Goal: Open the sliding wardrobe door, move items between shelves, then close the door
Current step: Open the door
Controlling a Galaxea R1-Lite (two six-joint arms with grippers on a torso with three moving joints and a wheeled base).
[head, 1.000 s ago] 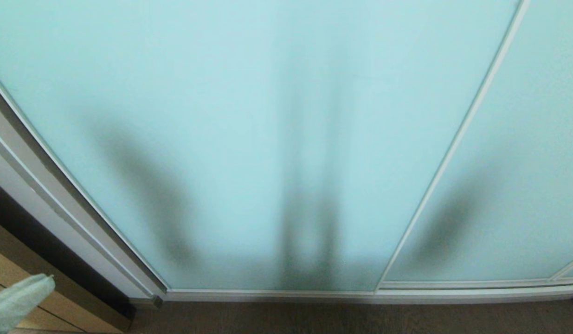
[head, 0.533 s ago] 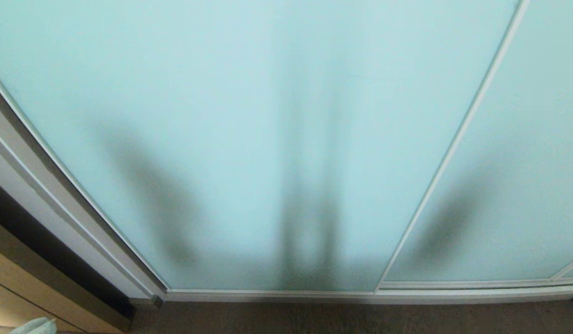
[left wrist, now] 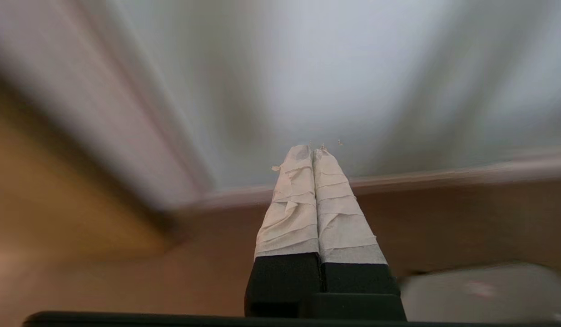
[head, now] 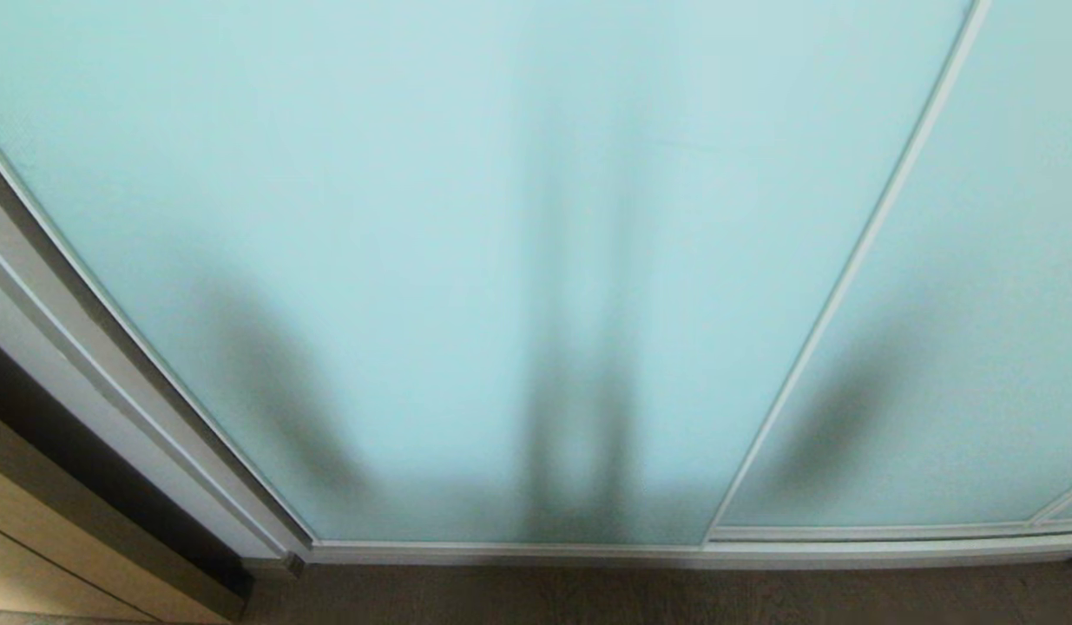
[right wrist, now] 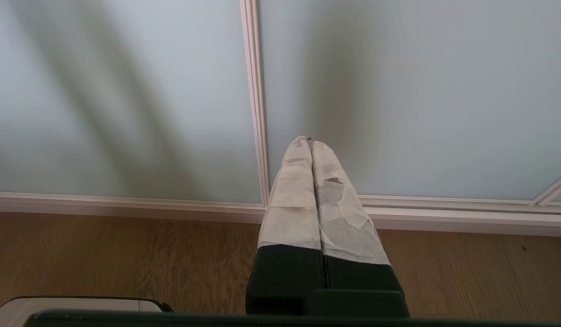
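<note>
The sliding wardrobe door (head: 466,260), frosted pale aqua glass in a slim white frame, fills the head view and stands closed against the frame at the left. A second glass panel (head: 978,347) lies to its right. Neither gripper shows in the head view. My left gripper (left wrist: 313,150) is shut and empty, its taped fingers pointing at the blurred foot of the door (left wrist: 307,68) above the floor. My right gripper (right wrist: 311,141) is shut and empty too, pointing low at the white upright frame (right wrist: 255,113) between the two panels. The items and shelves are hidden behind the glass.
The white bottom rail (head: 674,551) runs along the brown wood floor (head: 674,599). A grey-white wardrobe side frame (head: 84,382) and a tan wooden door (head: 32,564) stand at the left. Part of my pale base (right wrist: 71,306) shows low in the right wrist view.
The taped tip of my left gripper, seen at the head view's lower left corner, sank out of that view. The door and the right arm have not moved.
</note>
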